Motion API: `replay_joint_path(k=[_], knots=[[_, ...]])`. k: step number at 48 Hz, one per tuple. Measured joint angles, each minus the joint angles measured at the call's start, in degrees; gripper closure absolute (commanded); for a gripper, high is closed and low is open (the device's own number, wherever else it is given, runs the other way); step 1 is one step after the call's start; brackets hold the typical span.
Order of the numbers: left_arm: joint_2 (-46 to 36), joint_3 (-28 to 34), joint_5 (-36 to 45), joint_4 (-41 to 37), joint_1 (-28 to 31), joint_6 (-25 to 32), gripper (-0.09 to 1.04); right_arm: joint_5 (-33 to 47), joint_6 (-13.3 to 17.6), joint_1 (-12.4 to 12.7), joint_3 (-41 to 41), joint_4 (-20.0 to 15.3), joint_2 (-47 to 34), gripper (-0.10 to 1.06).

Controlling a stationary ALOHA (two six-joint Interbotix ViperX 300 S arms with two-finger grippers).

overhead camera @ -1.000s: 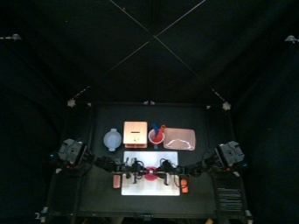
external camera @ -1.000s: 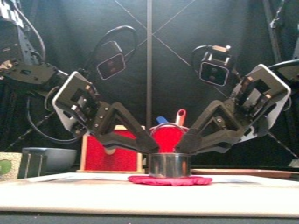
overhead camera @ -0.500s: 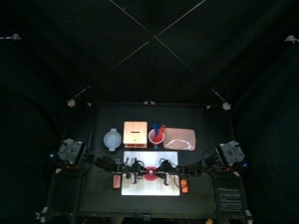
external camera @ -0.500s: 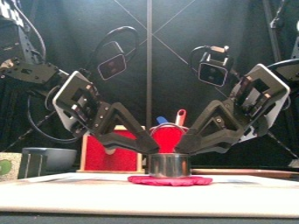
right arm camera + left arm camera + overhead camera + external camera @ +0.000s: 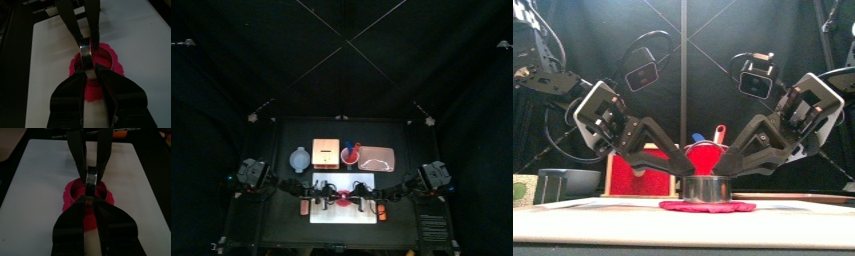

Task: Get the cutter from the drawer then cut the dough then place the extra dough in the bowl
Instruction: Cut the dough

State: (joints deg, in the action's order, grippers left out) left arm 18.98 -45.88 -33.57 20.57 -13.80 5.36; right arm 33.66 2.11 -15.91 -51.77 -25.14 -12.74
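A flat disc of red-pink dough (image 5: 707, 206) lies on the white cutting board (image 5: 345, 212). The round metal cutter (image 5: 707, 188) stands upright on the dough's middle. My left gripper (image 5: 684, 172) comes down from the left and my right gripper (image 5: 730, 172) from the right; both meet at the cutter's top. In the left wrist view the left gripper (image 5: 87, 199) is closed on the cutter's rim (image 5: 91, 178) above the dough (image 5: 72, 198). In the right wrist view the right gripper (image 5: 90, 71) is closed on the cutter (image 5: 87, 50) from the opposite side.
Behind the board stand the wooden box (image 5: 326, 152) with its red drawer front (image 5: 640, 176), the blue-grey bowl (image 5: 299, 158) at the left, the pink tray (image 5: 376, 157), and a red cup (image 5: 708, 155) with toy knives.
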Motion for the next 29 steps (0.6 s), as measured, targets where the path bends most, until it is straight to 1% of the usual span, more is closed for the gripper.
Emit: replay_joint_path(k=[29], knots=[[0.0,0.1,0.4,0.1,0.0,0.1,0.48,-0.7,0.0,0.0,0.1,0.0,-0.1,0.38]])
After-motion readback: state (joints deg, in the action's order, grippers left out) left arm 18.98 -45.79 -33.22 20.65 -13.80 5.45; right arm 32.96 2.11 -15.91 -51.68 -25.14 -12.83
